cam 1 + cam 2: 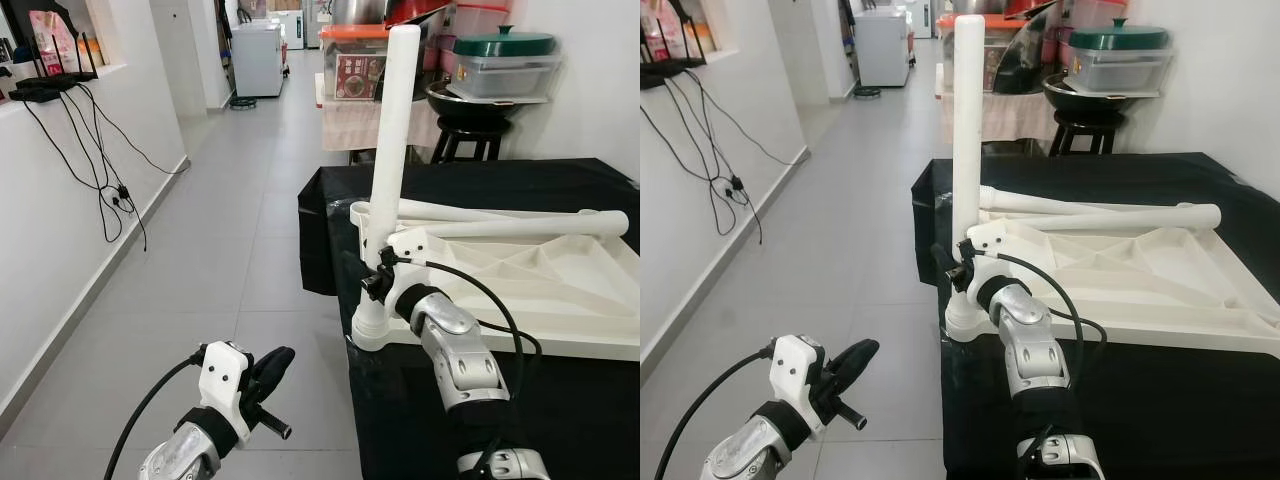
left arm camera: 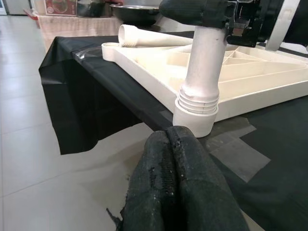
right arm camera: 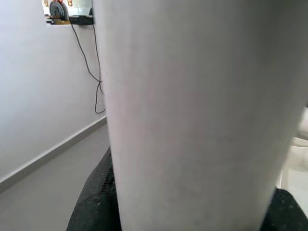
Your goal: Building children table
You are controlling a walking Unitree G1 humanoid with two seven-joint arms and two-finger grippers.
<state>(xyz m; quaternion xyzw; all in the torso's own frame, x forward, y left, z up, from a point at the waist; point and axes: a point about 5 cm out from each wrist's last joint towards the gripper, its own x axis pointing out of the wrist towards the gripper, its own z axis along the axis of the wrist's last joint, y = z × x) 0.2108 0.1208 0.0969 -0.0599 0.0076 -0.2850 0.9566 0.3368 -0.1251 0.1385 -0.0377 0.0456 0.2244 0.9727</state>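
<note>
While the black-draped table carries the work, the white tabletop lies upside down on it, ribbed underside up, one corner at the table's near-left edge. Standing upright in that corner's socket is a white leg, its threaded foot seated in the round collar. Two more loose legs lie flat across the tabletop, behind the upright one. My right gripper is clamped around the upright leg low down, just above the collar, black fingers pressed against its sides. My left gripper hangs off the table's near-left edge over the grey floor tiles, well apart from the tabletop; its fingers are pressed together with nothing between them, pointing toward the leg's foot.
</note>
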